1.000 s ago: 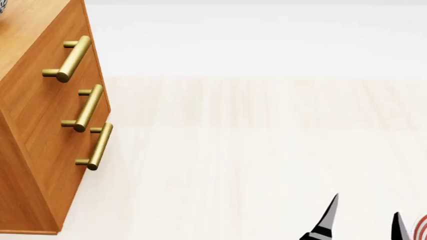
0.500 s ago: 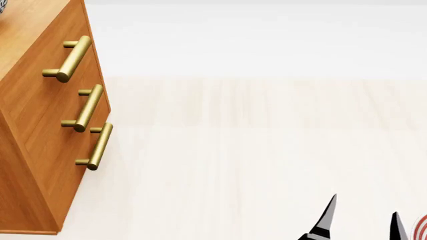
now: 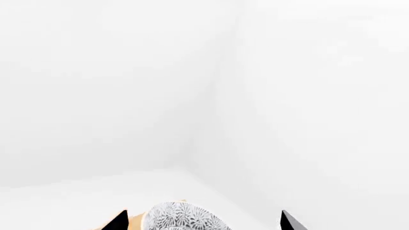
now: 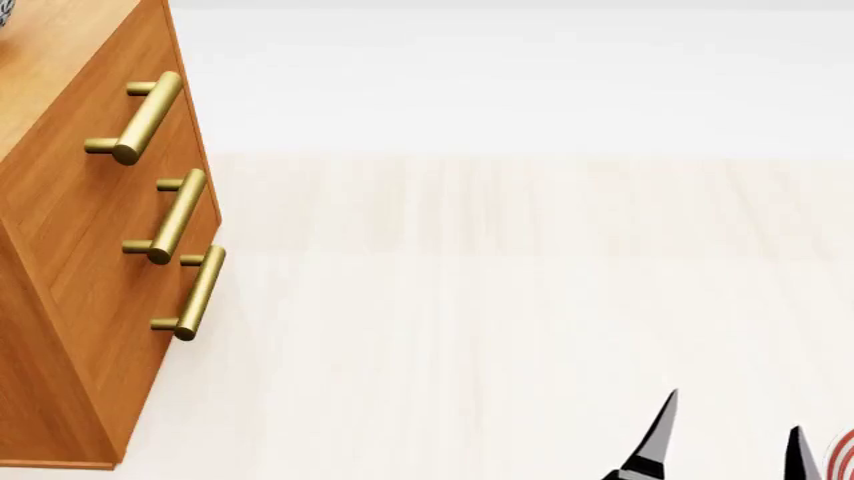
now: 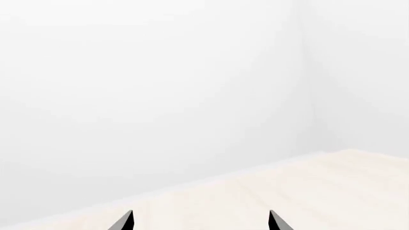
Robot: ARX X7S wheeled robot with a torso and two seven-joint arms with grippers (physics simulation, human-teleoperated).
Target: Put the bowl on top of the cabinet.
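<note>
The bowl (image 3: 182, 218), white with dense grey-black lace, shows at the edge of the left wrist view, resting on a sliver of orange wood. My left gripper (image 3: 203, 222) is open, one black fingertip on each side of the bowl with a gap on both sides. In the head view only a tiny piece of the bowl (image 4: 4, 12) peeks in at the corner, on the top of the cabinet (image 4: 80, 250); the left gripper is out of that view. My right gripper (image 4: 730, 440) is open and empty, low over the floor to the right of the cabinet.
The cabinet's three brass bar handles (image 4: 171, 215) face the pale wooden floor (image 4: 507, 300). A plate with red rings (image 4: 843, 455) shows at the lower right edge, just beside the right gripper. White walls (image 5: 160, 86) stand behind.
The right gripper's fingertips shift by a few pixels and come back. Nothing else has moved.
</note>
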